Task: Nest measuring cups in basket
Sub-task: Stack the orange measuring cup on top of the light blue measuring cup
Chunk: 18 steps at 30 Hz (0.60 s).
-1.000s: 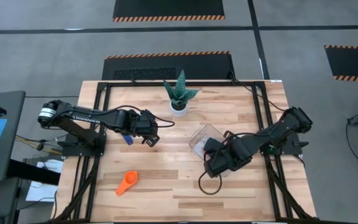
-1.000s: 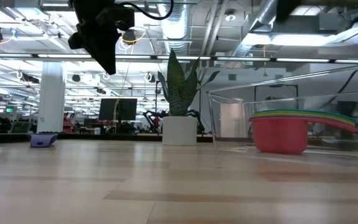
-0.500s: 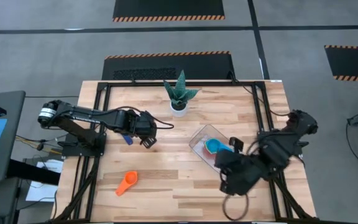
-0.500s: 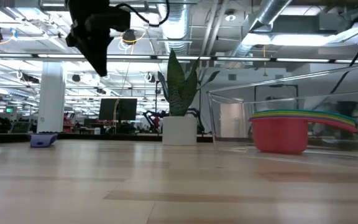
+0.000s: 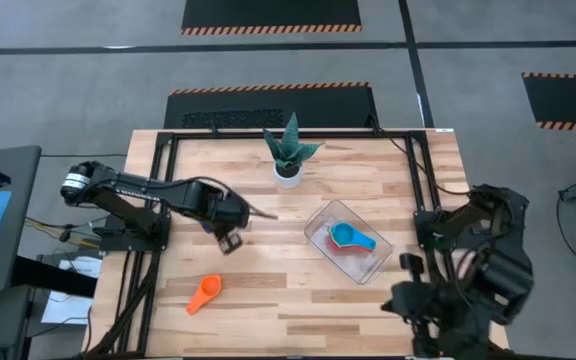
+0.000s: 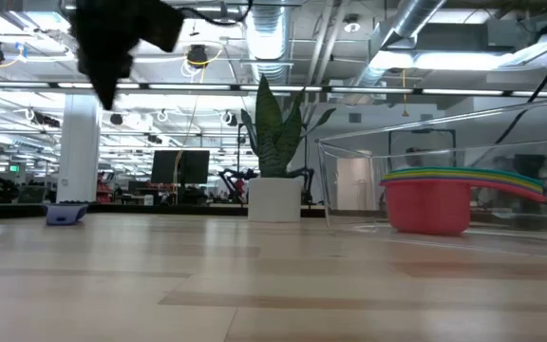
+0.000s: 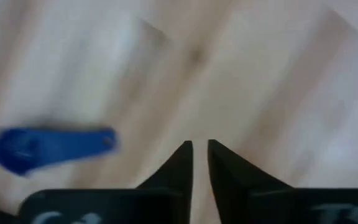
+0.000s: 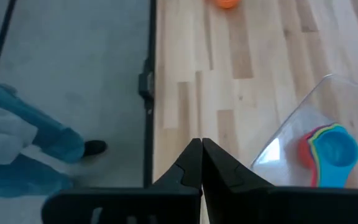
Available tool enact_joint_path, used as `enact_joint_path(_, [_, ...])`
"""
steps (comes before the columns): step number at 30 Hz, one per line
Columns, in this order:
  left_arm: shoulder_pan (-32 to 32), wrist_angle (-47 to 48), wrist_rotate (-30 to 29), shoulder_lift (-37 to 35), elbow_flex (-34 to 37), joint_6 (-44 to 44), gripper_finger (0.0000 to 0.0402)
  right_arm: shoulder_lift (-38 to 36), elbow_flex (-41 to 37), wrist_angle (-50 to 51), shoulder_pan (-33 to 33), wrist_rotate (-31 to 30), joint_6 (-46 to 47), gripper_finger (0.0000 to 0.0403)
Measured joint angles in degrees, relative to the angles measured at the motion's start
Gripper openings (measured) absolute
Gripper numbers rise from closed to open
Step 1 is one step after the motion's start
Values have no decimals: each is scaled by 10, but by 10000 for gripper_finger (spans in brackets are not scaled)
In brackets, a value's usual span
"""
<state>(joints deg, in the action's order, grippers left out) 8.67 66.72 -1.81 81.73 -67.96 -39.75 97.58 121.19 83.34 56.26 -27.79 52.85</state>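
The clear basket (image 5: 368,262) stands right of the table's middle and holds a nested stack of cups with the light blue cup (image 5: 348,238) on top; the low view shows the red cup (image 6: 427,207) at its bottom. The orange cup (image 5: 204,294) lies at the near left. The dark blue cup (image 7: 48,148) lies on the wood beside my left gripper (image 5: 230,242), which hangs shut and empty above the table. My right gripper (image 5: 400,300) is shut and empty, raised over the near right corner, clear of the basket.
A white pot with a spiky green plant (image 5: 288,172) stands at the far middle. The right wrist view shows the table's near edge (image 8: 149,93) and a person's legs (image 8: 36,140) on the floor beyond it. Bare wood lies between the orange cup and the basket.
My right gripper has drawn back from over the basket toward the table's near right corner and risen, baring the cup stack inside. My left gripper has gone toward the near edge and a little to the left, still above the table.
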Motion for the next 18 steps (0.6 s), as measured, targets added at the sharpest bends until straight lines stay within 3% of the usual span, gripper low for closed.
enact_joint_path(3, [40,0,44,0,0,-25,66,2,0,0,19,-26,22,24])
enact_joint_path(5, [68,0,44,0,0,-57,88,3,-1,1,32,-43,40,24])
enact_joint_path(12, [164,-15,-9,0,0,-152,143,3,-5,4,74,-67,86,19])
enact_joint_path(18, [235,-46,-51,10,0,-110,151,3,-5,4,110,-138,86,21])
